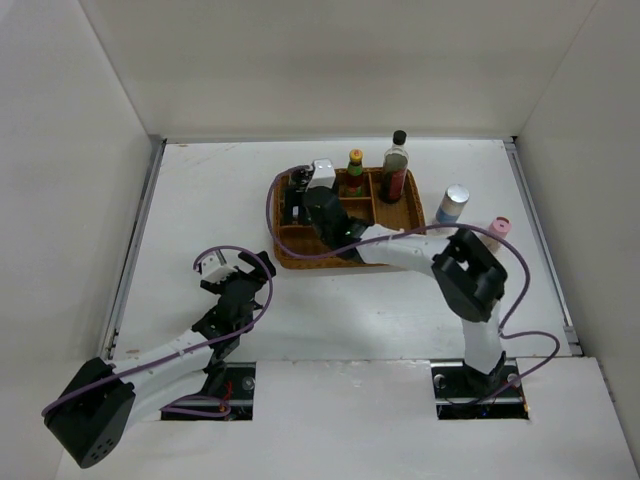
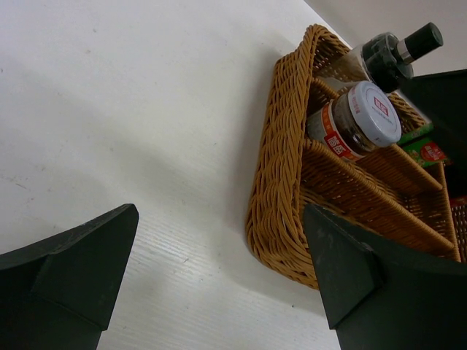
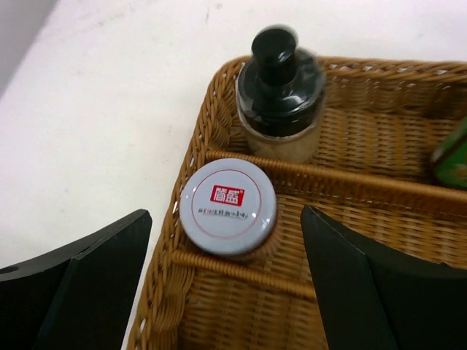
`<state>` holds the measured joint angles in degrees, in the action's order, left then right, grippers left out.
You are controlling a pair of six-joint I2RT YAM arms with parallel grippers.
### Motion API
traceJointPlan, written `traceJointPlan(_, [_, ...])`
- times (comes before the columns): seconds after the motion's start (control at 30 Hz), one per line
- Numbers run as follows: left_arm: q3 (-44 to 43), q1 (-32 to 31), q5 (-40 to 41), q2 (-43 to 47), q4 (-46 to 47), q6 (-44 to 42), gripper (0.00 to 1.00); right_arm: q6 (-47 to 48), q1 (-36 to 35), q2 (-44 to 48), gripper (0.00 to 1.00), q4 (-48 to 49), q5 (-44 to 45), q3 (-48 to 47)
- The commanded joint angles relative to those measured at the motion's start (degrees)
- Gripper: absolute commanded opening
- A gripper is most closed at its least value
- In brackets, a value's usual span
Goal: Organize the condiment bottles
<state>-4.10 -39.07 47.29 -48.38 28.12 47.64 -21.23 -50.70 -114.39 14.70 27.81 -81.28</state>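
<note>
In wicker tray (image 3: 195, 149): white-lidded jar (image 3: 228, 206) upright, lid up.

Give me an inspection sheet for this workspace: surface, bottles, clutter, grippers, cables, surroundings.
Surface: white table, with a wicker tray toward the back.
Job's things: squat black-capped bottle, white-lidded jar, yellow-capped bottle and tall dark-sauce bottle stand in the tray; blue-white cylinder and pink-lidded shaker stand on the table to its right.
Clutter: nothing seen.
Grippers: left gripper open over the table, left of the tray; right gripper open above the jar.
Cables: purple cables loop along both arms.
Surroundings: white walls on three sides.
</note>
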Motion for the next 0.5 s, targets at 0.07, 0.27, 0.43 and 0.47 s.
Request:
traceJointPlan(0.07, [0.3, -0.1, -0.7, 0.7, 2.8, 0.7, 1.00, -0.2, 0.6, 17.3, 0.90, 4.5, -0.4, 9.6])
traceJointPlan(0.27, [0.1, -0.3, -0.6, 0.3, 2.9, 0.7, 1.00, -0.8, 9.9, 38.8, 0.91, 0.2, 5.1, 26.4])
traceJointPlan(0.43, [0.0, -0.4, -0.7, -0.4, 3.2, 0.7, 1.00, -0.1, 24.1, 48.4, 0.93, -10.8, 12.3, 30.7])
traceJointPlan(0.47, [0.1, -0.4, -0.7, -0.3, 3.2, 0.7, 1.00, 0.1, 27.6, 48.6, 0.95, -12.7, 12.6, 31.0])
